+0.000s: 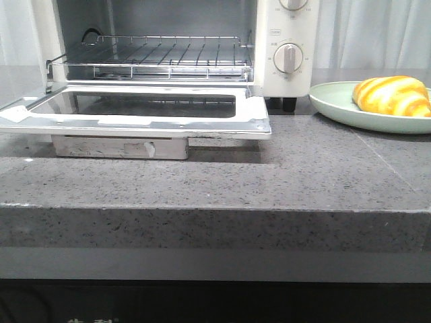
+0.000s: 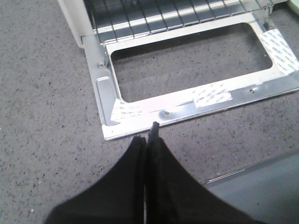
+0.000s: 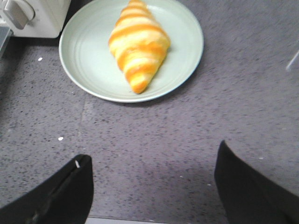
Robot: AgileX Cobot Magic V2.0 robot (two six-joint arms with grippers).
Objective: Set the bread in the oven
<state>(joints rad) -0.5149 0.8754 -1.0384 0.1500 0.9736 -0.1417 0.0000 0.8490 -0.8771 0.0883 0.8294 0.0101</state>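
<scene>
The bread (image 1: 393, 96), golden yellow with orange stripes, lies on a pale green plate (image 1: 337, 105) at the right of the counter; it also shows in the right wrist view (image 3: 138, 44). The white oven (image 1: 286, 47) stands at the back left with its glass door (image 1: 155, 108) folded down flat and its wire rack (image 1: 161, 54) bare. My right gripper (image 3: 152, 158) is open and empty above the counter, short of the plate (image 3: 88, 60). My left gripper (image 2: 148, 135) is shut and empty, just off the door's front edge (image 2: 187, 105). Neither gripper shows in the front view.
The grey speckled stone counter (image 1: 269, 182) has its front edge close to the camera. A round dial knob (image 1: 289, 58) sits on the oven's right panel. A metal block (image 1: 121, 147) lies under the open door. White curtains hang behind.
</scene>
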